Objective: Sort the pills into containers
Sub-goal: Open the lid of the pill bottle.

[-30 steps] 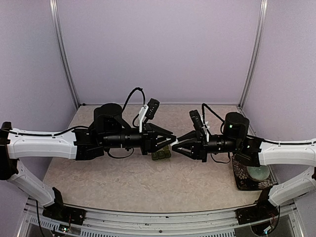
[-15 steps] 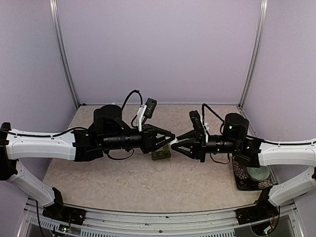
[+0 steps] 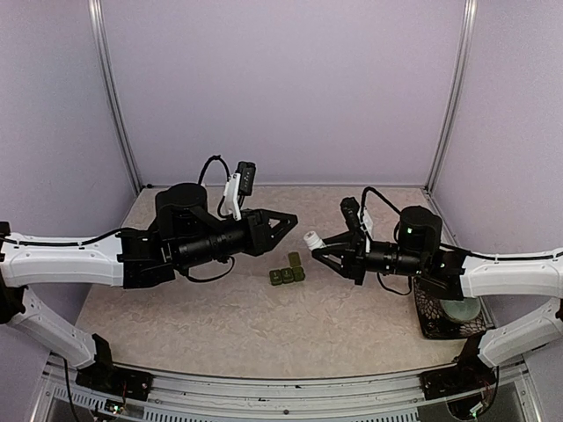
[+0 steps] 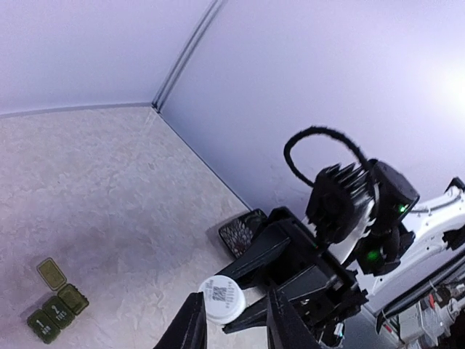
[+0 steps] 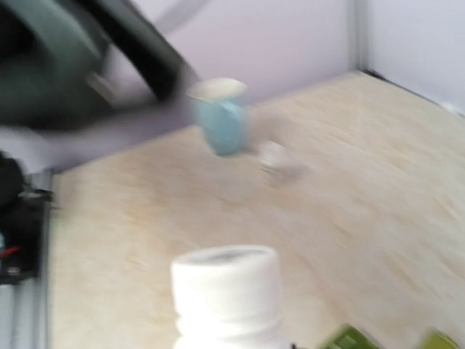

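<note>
The containers (image 3: 287,274) are a dark green strip of three compartments on the table's middle, one lid (image 3: 294,258) flipped open; they also show in the left wrist view (image 4: 57,311). A white pill bottle (image 3: 310,238), cap toward the left arm, sits in my right gripper (image 3: 316,244), which is shut on it. The bottle fills the bottom of the right wrist view (image 5: 227,291). My left gripper (image 3: 292,217) hangs up and left of the bottle, apart from it, jaws slightly open and holding nothing. Through its fingers (image 4: 190,327) I see the cap (image 4: 221,299). No pills show.
A black mesh basket (image 3: 428,318) holding a pale green bowl (image 3: 459,309) stands at the right edge, under the right arm. A light blue mug (image 5: 220,120) and a small pale object (image 5: 272,155) appear blurred in the right wrist view. Walls close the back and sides.
My left gripper let go of the bottle's cap end and drew back up and to the left. The right gripper kept the bottle and shifted slightly right.
</note>
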